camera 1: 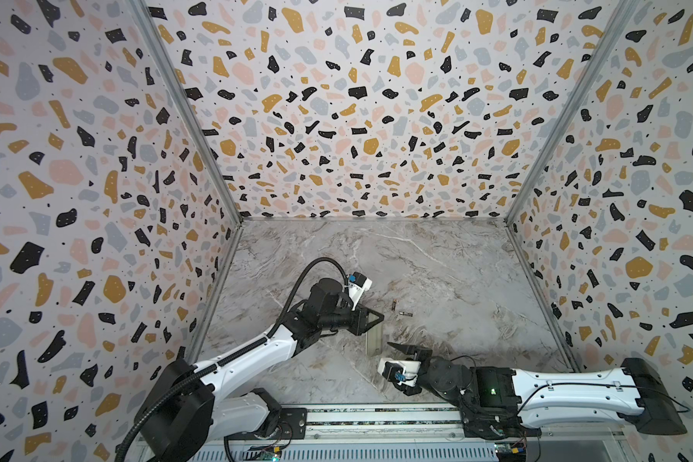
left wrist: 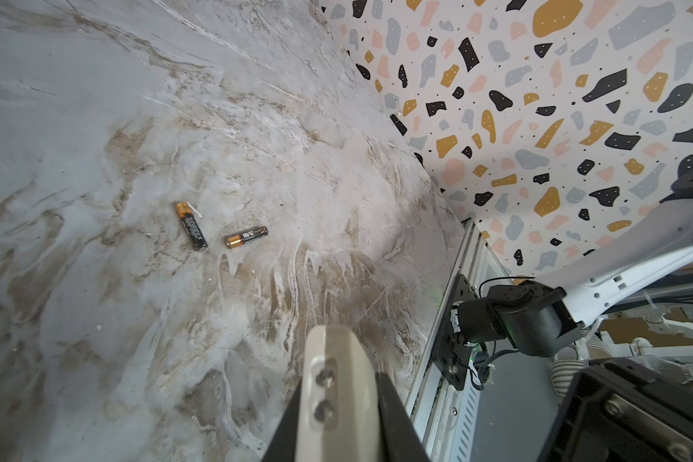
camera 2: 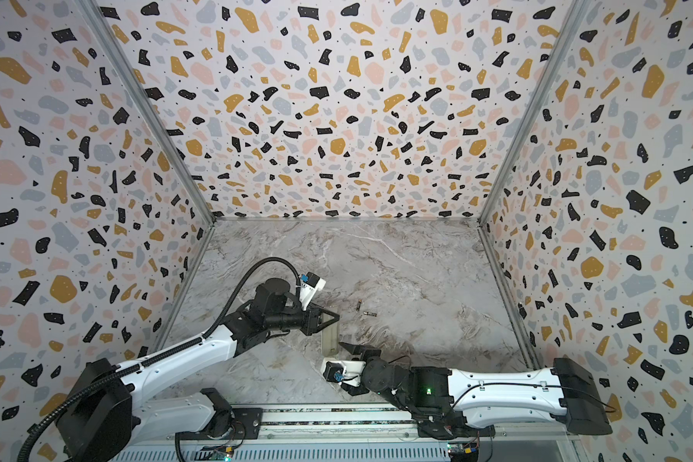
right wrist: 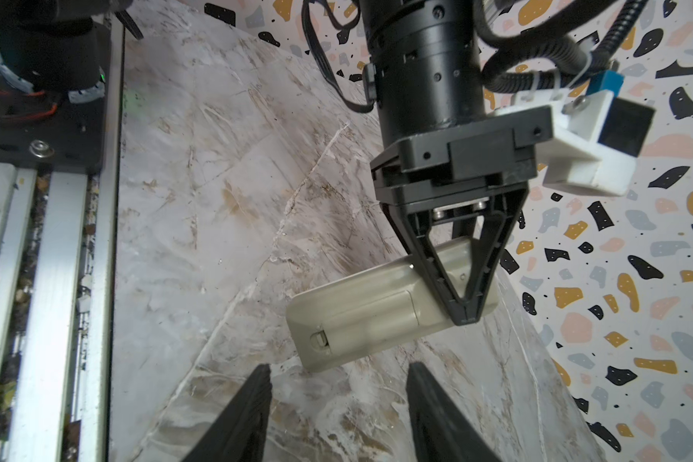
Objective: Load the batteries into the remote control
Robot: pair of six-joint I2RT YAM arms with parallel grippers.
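**A:** Entry one, the remote control?

**B:** Remote control (right wrist: 353, 288): pale back up, lying left of the table's (camera 1: 457, 280) middle on the near side. Its far end is clamped in the left hand (right wrist: 467, 316). The battery cover (right wrist: 377, 320) appears still fitted, with its latch at the near end. Whether the body rests on the table, I cannot tell.

**A:** Entry two, the batteries?

**B:** Two, loose on the table just right of and beyond the remote. One battery (left wrist: 191, 226) and the other battery (left wrist: 245, 237) lie close together, not touching.

**A:** Entry three?

**B:** Right hand (right wrist: 339, 368): fingers apart and empty, just short of the latch end.

**A:** Step in hand?

**B:** By my judgement, opening the compartment; nothing is loaded yet. The next move calls for a right fingertip on the latch to slide the cover off, while the left hand grips firmly.
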